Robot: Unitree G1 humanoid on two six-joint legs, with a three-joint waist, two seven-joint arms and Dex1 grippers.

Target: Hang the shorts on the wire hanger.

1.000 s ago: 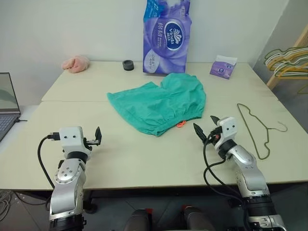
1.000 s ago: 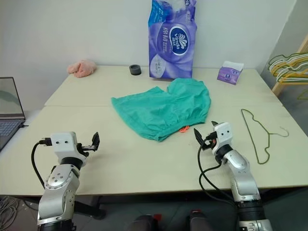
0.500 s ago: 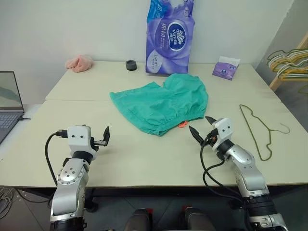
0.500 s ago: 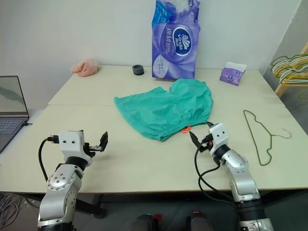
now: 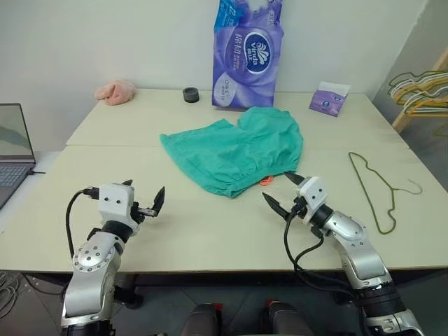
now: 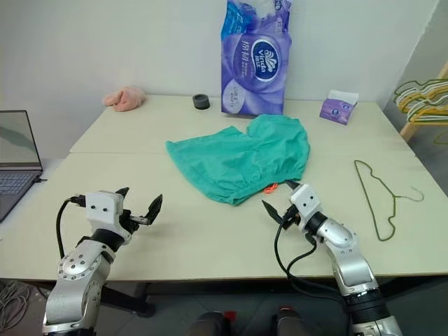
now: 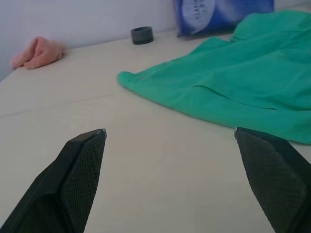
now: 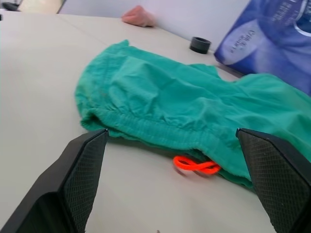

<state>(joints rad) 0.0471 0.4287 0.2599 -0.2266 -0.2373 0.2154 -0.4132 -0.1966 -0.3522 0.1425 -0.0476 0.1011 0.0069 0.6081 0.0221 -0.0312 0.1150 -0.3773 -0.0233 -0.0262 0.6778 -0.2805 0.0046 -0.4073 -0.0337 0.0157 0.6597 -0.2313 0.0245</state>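
The teal-green shorts lie flat in the middle of the table, waistband toward me, with a small orange cord at the hem. The olive wire hanger lies flat to their right. My right gripper hovers open just in front of the waistband, near the cord, and holds nothing. In the right wrist view its fingers frame the waistband and cord. My left gripper is open over bare table, well to the left of the shorts.
A tall purple tissue pack, a black tape roll, a small purple packet and a pink cloth line the back of the table. A laptop sits at far left. A bunch of hangers hangs at right.
My right gripper has moved left, closer to the orange cord, and turned further left. My left gripper has shifted slightly right and turned toward the shorts. Both stay open.
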